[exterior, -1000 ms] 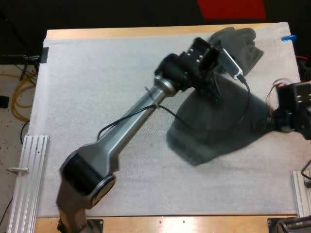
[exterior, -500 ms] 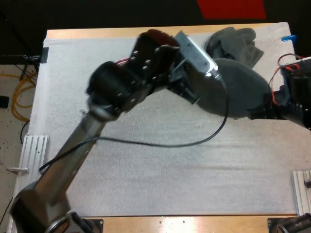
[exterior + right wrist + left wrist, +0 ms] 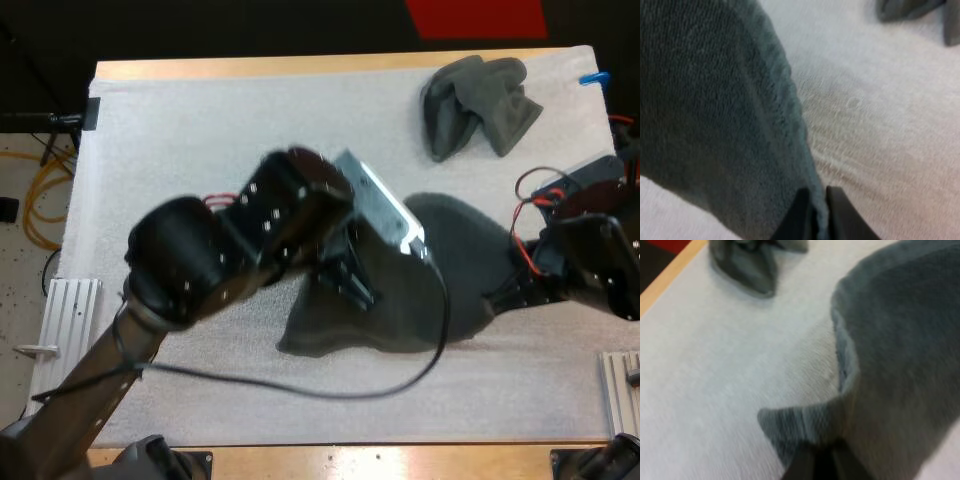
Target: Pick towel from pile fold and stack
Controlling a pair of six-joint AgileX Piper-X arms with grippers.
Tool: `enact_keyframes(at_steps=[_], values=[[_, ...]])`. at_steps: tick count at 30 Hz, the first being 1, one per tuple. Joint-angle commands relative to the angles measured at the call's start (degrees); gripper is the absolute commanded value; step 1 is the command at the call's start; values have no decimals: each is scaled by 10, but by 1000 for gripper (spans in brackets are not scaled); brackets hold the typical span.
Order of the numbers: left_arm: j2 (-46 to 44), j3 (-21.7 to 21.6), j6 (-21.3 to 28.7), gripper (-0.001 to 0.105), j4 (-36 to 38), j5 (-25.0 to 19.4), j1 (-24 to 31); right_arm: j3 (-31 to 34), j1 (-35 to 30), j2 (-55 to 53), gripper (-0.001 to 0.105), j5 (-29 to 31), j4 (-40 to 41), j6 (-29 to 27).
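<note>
Over the mat [image 3: 200, 150], right of middle, your left gripper [image 3: 820, 452] and right gripper [image 3: 815, 200] each pinch an edge of the towel [image 3: 400, 315], seemingly spreading it; next, lay it flat, clear of the crumpled towel [image 3: 475, 105].

The towel [image 3: 400, 315] is dark grey-green cloth, matt, with a short rough nap. The crumpled towel [image 3: 478, 105] is the same cloth. The mat [image 3: 200, 130] is white, matt and finely fibrous. The bench [image 3: 300, 66] edge is smooth pale wood. My left end effector [image 3: 821, 460] and right end effector [image 3: 819, 202] have matt black fingers.
</note>
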Motion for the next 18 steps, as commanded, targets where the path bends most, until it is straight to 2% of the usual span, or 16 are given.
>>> enact_keyframes(at_steps=[1,8,13,18], values=[[-17,18,-23,0,13,-14,-17,-6,10,-8,0,-1,25,10],[-67,116,-86,0,13,-19,-62,-6,49,-22,0,-74,35,44],[-79,168,-99,0,7,-29,-63,-3,53,-11,0,-75,35,52],[-79,219,-97,0,-30,-40,-54,38,51,17,0,-75,29,52]])
